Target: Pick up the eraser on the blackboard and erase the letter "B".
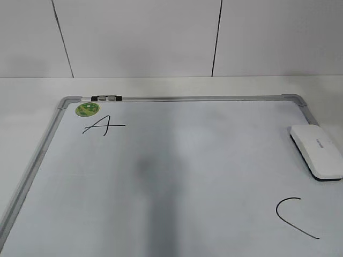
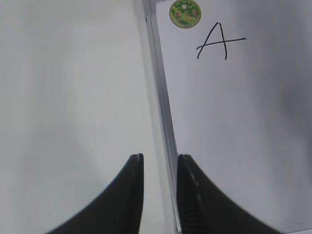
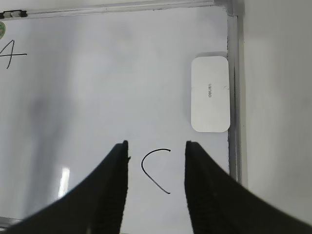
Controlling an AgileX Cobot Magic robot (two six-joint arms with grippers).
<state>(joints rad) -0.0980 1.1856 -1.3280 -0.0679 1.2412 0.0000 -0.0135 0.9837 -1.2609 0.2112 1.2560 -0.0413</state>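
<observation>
eraser [image 1: 317, 151] at blackboard [image 1: 177, 98] right edge | C [image 1: 296, 217] cut low

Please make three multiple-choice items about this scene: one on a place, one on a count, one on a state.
1. Where does the eraser lie?
A. by the board's right edge
B. beside the sticker
C. off the board

2. How many letters show on the board?
A. one
B. two
C. three

3. What does the right gripper hold?
A. the eraser
B. the marker
C. nothing

Key: 1 A, it rests against the right frame. 2 B, only A and C show. 3 C, its jaws stand apart over the C, clear of the eraser.
</observation>
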